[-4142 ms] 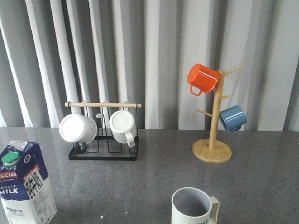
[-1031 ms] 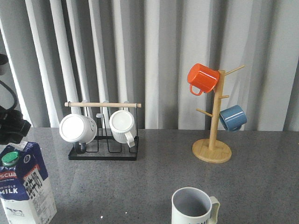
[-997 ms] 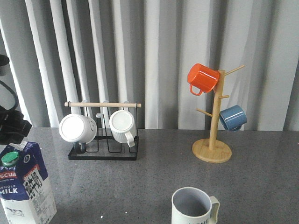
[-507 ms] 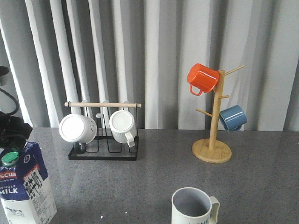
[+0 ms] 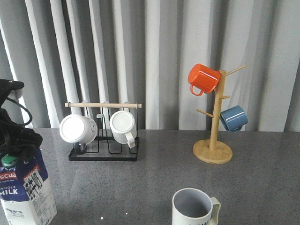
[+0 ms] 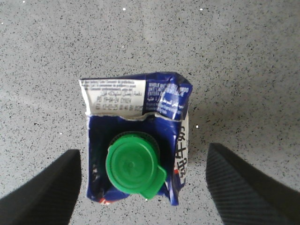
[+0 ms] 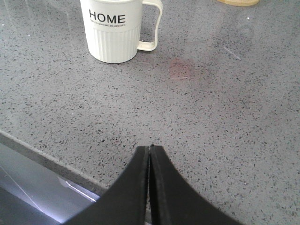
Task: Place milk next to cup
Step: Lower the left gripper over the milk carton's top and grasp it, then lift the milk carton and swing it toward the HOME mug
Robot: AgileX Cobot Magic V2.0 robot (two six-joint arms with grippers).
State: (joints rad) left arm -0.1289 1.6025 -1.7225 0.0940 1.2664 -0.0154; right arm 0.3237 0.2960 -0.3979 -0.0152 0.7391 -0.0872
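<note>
— How far along are you?

— Barely begun. The milk (image 5: 26, 187) stands at the counter (image 5: 154, 183)'s front-left corner, well apart from the cup (image 5: 194, 208) at the front edge. My left jaws (image 6: 140, 187) are spread wide, either side of the carton, not touching it; carrying is all still to do.

— And the views?

— Only my right wrist shows the cup's "HOME" lettering, and my right jaws (image 7: 150, 154) pressed together, empty

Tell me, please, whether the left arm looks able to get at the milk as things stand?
Probably yes: the left pincer is open right above the milk, one finger on each side, with nothing between them.
</note>
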